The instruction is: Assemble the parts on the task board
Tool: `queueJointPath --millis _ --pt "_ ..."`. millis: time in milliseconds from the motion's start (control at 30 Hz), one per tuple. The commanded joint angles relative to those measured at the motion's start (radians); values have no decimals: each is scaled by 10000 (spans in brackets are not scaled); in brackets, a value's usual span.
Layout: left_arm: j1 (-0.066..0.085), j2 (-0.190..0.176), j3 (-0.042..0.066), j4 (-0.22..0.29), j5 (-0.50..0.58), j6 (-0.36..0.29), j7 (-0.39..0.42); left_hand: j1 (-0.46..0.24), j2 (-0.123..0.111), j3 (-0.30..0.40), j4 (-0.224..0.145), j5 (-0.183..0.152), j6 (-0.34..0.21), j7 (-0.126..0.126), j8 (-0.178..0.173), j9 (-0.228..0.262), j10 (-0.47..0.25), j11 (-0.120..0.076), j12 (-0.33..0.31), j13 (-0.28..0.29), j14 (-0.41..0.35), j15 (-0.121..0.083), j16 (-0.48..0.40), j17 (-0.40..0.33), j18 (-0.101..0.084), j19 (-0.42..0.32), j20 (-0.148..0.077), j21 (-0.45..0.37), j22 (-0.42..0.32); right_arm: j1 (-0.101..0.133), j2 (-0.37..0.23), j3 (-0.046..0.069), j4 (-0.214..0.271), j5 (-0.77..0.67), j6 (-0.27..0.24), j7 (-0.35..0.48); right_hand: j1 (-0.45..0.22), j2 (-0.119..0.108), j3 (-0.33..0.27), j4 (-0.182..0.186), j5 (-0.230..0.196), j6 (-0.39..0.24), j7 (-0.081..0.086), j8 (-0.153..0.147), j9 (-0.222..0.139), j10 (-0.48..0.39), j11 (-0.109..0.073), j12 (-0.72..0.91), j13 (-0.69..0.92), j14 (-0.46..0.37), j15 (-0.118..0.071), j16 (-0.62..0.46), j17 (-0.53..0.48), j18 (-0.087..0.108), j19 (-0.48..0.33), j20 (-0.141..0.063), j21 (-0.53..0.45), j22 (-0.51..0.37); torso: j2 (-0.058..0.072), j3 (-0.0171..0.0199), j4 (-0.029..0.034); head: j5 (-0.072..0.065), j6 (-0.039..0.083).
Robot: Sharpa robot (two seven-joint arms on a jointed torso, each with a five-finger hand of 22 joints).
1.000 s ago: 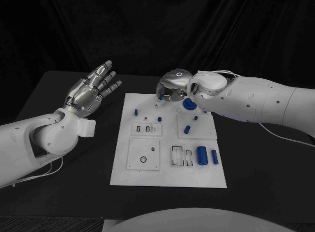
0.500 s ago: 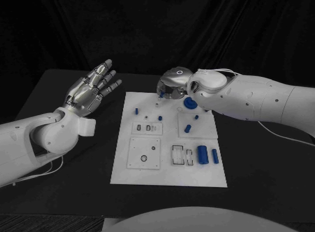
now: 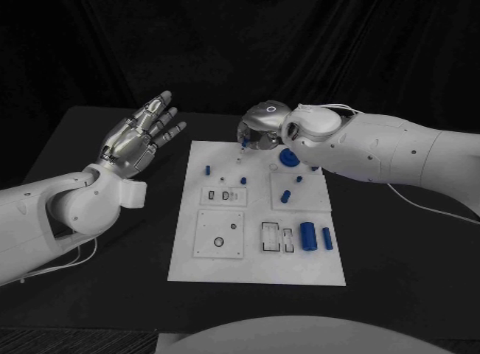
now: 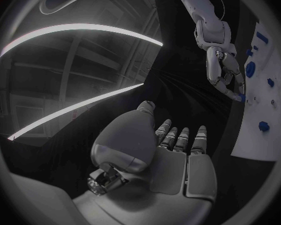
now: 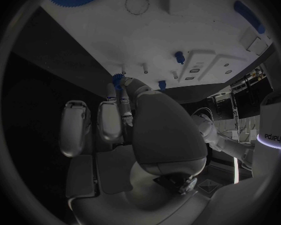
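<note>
Your right hand hangs fingers-down over the far edge of the task board, pinching a small blue part at its fingertips just above the board. Your left hand is raised off the board's far-left corner above the worktop, palm open, fingers spread, holding nothing.

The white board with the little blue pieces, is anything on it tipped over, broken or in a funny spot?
Nothing stands out. The task board lies flat and square on the table, the blue parts sit tidily on it, and nothing looks broken or spilled. The right hand pinches a small blue part at the board's far edge; the left hand is raised, holding nothing.
</note>
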Motion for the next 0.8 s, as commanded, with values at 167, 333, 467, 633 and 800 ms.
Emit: queueJointPath --millis 167,333,467,633,800 --pt "-8 64 10 -39 -12 172 390 31 -16 66 10 62 41 -25 71 4 41 13 30 12 15 10 -37 -12 167 -57 -33 -4 -15 -60 75 6 -98 -19 -41 -223 57 36 70 11 -81 -137 31 -108 32 9 85 -61 -8 -83 36 -62 -7 -95 -53 -1 -42 25 -5 1 7 -7 -33" --pt "-8 84 10 -67 -13 217 365 31 -16 66 10 62 41 -25 71 4 41 13 30 12 15 10 -37 -12 167 -57 -33 -4 -15 -96 113 6 -142 -19 35 -240 45 31 79 13 -101 -176 37 -132 44 -13 96 -86 -17 -97 46 -82 -39 -89 -72 7 -61 5 -13 -6 1 -10 -75" --pt "-8 92 10 -100 -13 236 357 31 -16 66 10 62 41 -25 71 4 41 13 30 12 15 10 -37 -12 167 -57 -33 -4 -15 -118 139 6 -159 -19 102 -245 43 32 83 13 -107 -187 37 -139 47 -19 98 -92 -19 -103 48 -92 -54 -87 -79 9 -69 -4 -9 -15 -3 -5 -94" --pt "-9 97 10 -126 -13 258 342 37 -6 78 8 68 45 -2 76 4 44 37 33 13 15 23 -37 -12 169 -55 -36 -3 -14 -137 168 7 -177 -19 223 -269 34 33 101 13 -134 -244 38 -175 60 -35 108 -117 -27 -120 58 -108 -78 -83 -93 19 -83 -12 -5 -24 -6 -2 -103" --pt "-10 102 9 -143 -13 284 322 37 -6 78 8 68 45 -2 76 4 44 37 33 13 15 23 -37 -12 169 -55 -36 -3 -14 -171 210 7 -222 -19 241 -310 28 35 109 16 -143 -270 37 -191 65 -41 113 -128 -31 -129 63 -119 -94 -79 -106 24 -96 -25 -6 -17 -2 -24 -106"
